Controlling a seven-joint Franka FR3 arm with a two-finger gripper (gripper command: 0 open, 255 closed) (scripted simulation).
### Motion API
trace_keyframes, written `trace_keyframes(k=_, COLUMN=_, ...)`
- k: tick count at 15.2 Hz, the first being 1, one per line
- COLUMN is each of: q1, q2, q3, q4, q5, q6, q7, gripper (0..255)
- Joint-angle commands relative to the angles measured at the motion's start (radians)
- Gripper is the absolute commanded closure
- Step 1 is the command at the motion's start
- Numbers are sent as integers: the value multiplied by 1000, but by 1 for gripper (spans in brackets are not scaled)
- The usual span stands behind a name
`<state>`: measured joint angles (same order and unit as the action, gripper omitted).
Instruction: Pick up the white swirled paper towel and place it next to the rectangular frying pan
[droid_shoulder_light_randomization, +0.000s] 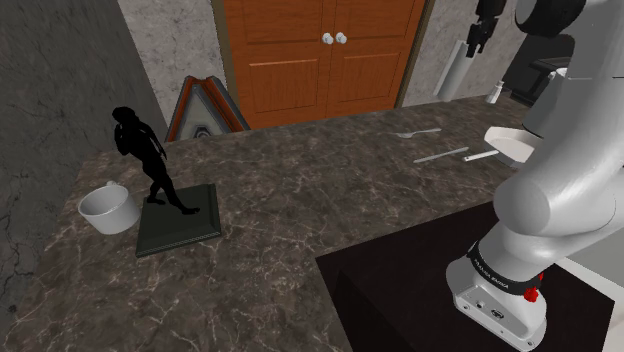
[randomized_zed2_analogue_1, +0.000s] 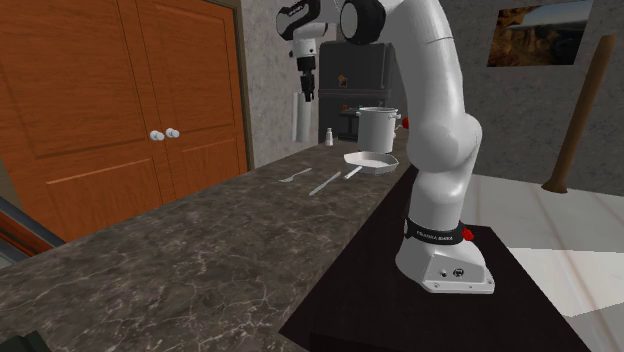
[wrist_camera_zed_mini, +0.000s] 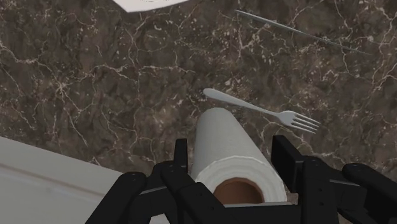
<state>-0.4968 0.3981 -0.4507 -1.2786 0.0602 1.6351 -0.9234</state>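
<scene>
A white paper towel roll (wrist_camera_zed_mini: 222, 137) with a brown core is clasped between the two black fingers of my gripper (wrist_camera_zed_mini: 234, 158), which is shut on it. The roll (droid_shoulder_light_randomization: 455, 70) hangs in the air under the gripper (droid_shoulder_light_randomization: 473, 40) at the counter's far end, well above the dark marble top. Across the room, the gripper (randomized_zed2_analogue_1: 304, 82) is high up with the roll (randomized_zed2_analogue_1: 302, 118) hanging upright below it. The rectangular white frying pan (droid_shoulder_light_randomization: 512, 142) lies on the counter near the arm; it is also low and to the right of the roll (randomized_zed2_analogue_1: 370, 160). One corner of the pan (wrist_camera_zed_mini: 149, 3) shows beyond the roll.
A fork (wrist_camera_zed_mini: 264, 111) and a knife (wrist_camera_zed_mini: 299, 30) lie on the counter below the roll, between it and the pan. A metal pot (randomized_zed2_analogue_1: 377, 128) and a small shaker (randomized_zed2_analogue_1: 327, 137) stand behind the pan. A black figurine (droid_shoulder_light_randomization: 155, 170) and a white cup (droid_shoulder_light_randomization: 108, 208) occupy the shoulder view's left.
</scene>
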Motion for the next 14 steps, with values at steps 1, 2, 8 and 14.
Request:
trace_keyframes(k=1, q1=-49, q2=75, q3=-3, q4=81, q5=31, q6=-7, q7=-41, gripper=255)
trace_keyframes(k=2, q1=-75, q2=118, q3=-2, q4=135, q5=48, q6=-19, q7=-57, gripper=255)
trace_keyframes(k=8, q1=-90, q2=151, q3=2, q4=106, q5=59, q6=43, q7=-69, gripper=255)
trace_keyframes(k=14, q1=-77, q2=145, q3=4, q4=13, q5=58, q6=128, q7=-66, gripper=255)
